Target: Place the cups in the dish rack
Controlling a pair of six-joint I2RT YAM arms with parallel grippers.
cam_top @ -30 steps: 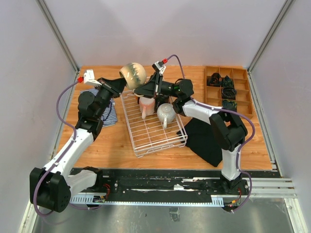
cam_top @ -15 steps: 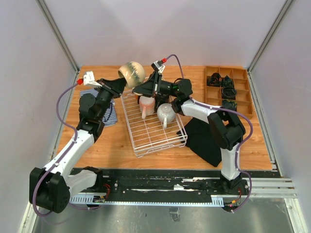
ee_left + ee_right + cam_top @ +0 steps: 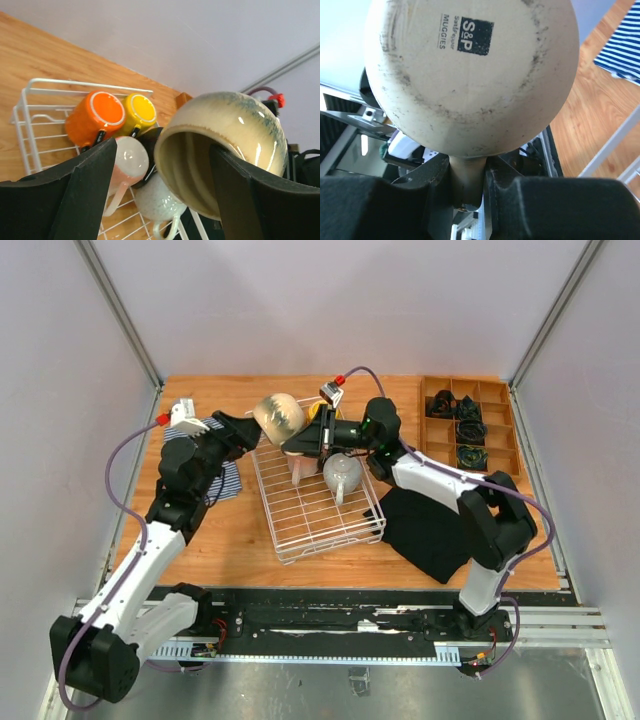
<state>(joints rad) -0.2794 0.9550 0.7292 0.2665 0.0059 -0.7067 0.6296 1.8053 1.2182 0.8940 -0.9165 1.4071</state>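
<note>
The beige stoneware mug (image 3: 278, 417) hangs tilted over the back left corner of the white wire dish rack (image 3: 315, 525). My right gripper (image 3: 467, 190) is shut on its handle (image 3: 466, 175), with the mug's base (image 3: 470, 75) facing that camera. My left gripper (image 3: 165, 160) stands open, one finger inside the mug's mouth (image 3: 200, 165) and the other outside its rim. In the rack lie the orange mug (image 3: 92, 120), yellow mug (image 3: 140, 110), pink mug (image 3: 127, 162), black mug (image 3: 150, 145) and whitish-grey mug (image 3: 342, 475).
A brown wooden compartment tray (image 3: 470, 425) with dark items sits at the back right. A black cloth (image 3: 425, 525) lies right of the rack, and a striped cloth (image 3: 215, 475) lies left of it under my left arm.
My left gripper has opened and let go of the beige mug's rim. The mug, held by the right gripper, has shifted slightly right and lower over the rack.
</note>
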